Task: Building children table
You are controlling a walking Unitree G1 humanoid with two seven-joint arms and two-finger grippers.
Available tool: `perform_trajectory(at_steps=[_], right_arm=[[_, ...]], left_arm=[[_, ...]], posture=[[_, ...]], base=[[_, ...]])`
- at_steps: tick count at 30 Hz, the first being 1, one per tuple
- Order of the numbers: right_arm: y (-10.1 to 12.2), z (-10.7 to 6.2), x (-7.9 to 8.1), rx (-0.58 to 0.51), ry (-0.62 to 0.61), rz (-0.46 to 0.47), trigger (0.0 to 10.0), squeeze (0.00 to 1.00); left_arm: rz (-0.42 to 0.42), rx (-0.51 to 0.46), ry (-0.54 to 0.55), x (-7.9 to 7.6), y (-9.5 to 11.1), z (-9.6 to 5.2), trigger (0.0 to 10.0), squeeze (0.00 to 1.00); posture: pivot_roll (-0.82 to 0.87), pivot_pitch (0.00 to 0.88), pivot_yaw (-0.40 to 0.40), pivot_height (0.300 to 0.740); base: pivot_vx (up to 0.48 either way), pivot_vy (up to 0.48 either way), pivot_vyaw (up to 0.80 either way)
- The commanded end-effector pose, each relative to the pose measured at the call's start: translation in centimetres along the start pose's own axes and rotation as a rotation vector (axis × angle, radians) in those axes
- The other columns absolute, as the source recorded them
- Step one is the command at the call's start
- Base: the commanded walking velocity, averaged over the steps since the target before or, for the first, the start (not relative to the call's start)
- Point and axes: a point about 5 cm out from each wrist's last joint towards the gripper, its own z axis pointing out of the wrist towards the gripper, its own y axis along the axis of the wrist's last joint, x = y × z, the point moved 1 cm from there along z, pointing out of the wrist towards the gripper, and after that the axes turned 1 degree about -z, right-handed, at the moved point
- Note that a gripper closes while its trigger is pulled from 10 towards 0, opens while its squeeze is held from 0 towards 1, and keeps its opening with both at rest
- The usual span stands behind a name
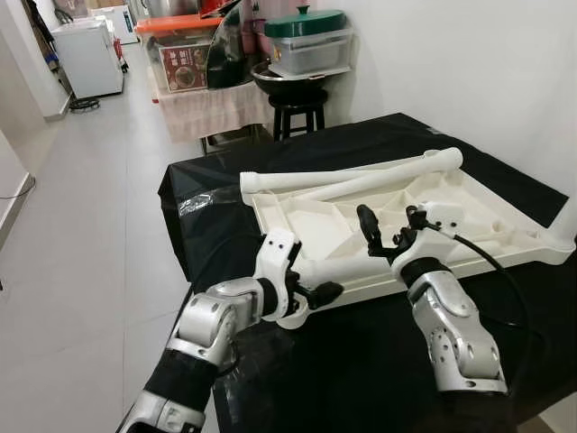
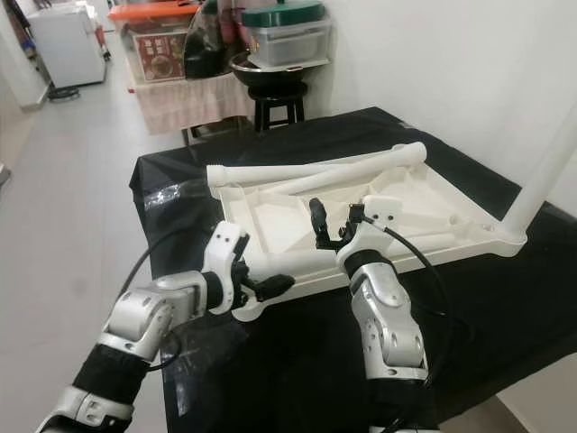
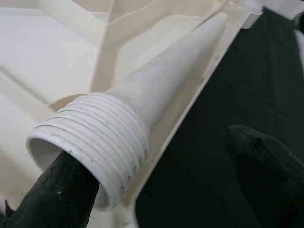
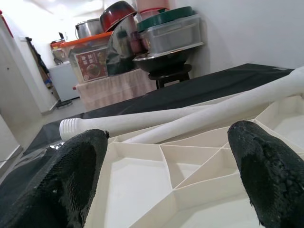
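The left gripper (image 1: pixel 317 293) has its jaws spread, one finger (image 3: pixel 52 199) pushed inside the threaded open end of a white table leg (image 3: pixel 142 114), the other finger (image 3: pixel 268 171) apart from it over the black cover. That leg lies along the near edge of the upturned white tabletop (image 1: pixel 315 221). The right gripper (image 1: pixel 383 225) hovers over the ribbed underside of the tabletop with its jaws wide apart and nothing between them. Two more legs (image 1: pixel 352 180) lie crossed along the far side of the tabletop, and one leg (image 2: pixel 550 162) stands upright in its right corner. The tabletop rests on a bench (image 1: pixel 361 361) draped in black. Behind it stand a stool (image 1: pixel 297 113) and stacked containers (image 1: pixel 306 41).
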Motion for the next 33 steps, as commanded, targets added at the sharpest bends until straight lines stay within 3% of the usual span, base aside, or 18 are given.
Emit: perform_trajectory(at_steps=[1,9,17,27,28,29,33], right_arm=[[-0.1,-0.2,0.3,0.010,0.003,0.002,10.0,0.00],[-0.1,-0.3,0.3,0.010,0.001,0.000,10.0,0.00],[-0.2,-0.2,0.4,0.012,0.004,0.000,10.0,0.00],[0.2,-0.5,0.4,0.003,0.005,-0.019,10.0,0.00],[0.2,-0.5,0.3,0.003,0.004,-0.022,10.0,0.00],[0.2,-0.5,0.3,0.002,0.002,-0.025,10.0,0.00],[0.3,-0.5,0.3,0.000,0.002,-0.030,10.0,0.00]], left_arm=[[-0.008,-0.003,-0.013,0.1,0.1,0.1,10.0,0.00],[-0.020,0.009,-0.041,-0.1,-0.2,0.4,10.0,0.00],[-0.111,0.026,-0.086,0.4,-1.1,0.9,10.0,0.00],[-0.173,0.018,-0.143,1.2,-1.8,3.1,10.0,0.00],[-0.182,0.006,-0.150,1.1,-1.7,3.3,4.5,0.00],[-0.203,-0.010,-0.154,1.0,-1.6,3.5,0.0,0.00],[-0.233,-0.027,-0.173,0.7,-1.7,3.9,0.0,0.00]], posture=[[-0.12,0.012,0.038,0.740],[-0.12,0.015,0.037,0.740],[-0.12,0.011,0.034,0.740],[-0.17,0.007,0.041,0.740],[-0.17,0.007,0.042,0.740],[-0.17,0.006,0.043,0.740],[-0.18,0.002,0.044,0.740]], base=[[0.000,0.000,0.00],[0.000,0.000,0.00],[0.000,0.000,0.00],[0.000,0.000,0.00],[0.000,0.000,0.00],[0.000,0.000,0.00],[0.000,0.000,0.00]])
